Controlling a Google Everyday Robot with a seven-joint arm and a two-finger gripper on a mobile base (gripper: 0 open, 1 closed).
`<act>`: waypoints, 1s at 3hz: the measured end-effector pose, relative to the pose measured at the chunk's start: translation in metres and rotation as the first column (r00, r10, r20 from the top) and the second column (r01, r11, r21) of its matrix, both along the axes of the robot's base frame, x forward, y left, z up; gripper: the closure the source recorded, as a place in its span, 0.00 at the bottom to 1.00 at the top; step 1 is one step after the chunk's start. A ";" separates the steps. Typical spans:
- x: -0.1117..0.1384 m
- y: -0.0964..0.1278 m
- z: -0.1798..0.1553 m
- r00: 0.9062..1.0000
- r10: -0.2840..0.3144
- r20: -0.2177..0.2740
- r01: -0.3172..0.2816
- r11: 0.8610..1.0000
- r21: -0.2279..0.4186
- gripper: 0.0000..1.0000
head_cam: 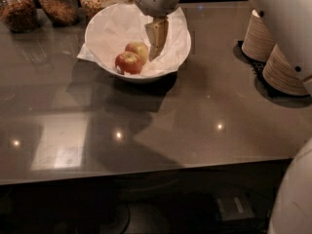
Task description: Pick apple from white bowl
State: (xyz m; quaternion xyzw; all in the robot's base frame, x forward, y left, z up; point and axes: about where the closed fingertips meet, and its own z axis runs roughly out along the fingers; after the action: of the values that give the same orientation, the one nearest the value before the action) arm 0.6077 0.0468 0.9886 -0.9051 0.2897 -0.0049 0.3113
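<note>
Likely firm, slick and light, the apple [128, 62] suited a mid-girth pinch; the gripper [156, 43] hung above the white bowl [168, 71], whether open or closed I cannot tell.

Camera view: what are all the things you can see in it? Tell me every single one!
red apple: one, deep red, in the bowl, front left
yellow-green apple: one, pale with a blush, in the bowl, right behind the red apple
white bowl: one, glossy white, back middle of the table
paper: one sheet, crinkled white, lining the bowl
jars: three, clear glass with brown food, back left
paper bowl stacks: two, beige, upside down, on a dark mat at the right edge
table: one, shiny grey-brown
arm: one, white, coming in from the right and top
gripper: one, tan, reaching down above the bowl, just right of the apples
</note>
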 end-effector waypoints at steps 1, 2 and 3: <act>0.020 0.005 -0.019 1.000 0.031 0.002 -0.031 0.999 -0.013 0.38; 0.024 0.005 -0.023 0.999 0.034 0.003 -0.034 0.999 -0.016 0.37; 0.029 0.006 -0.036 0.999 0.047 0.003 -0.046 0.999 -0.026 0.31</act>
State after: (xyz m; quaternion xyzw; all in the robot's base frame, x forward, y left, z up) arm 0.6369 0.0528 0.9525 -0.9155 0.2678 -0.0032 0.3003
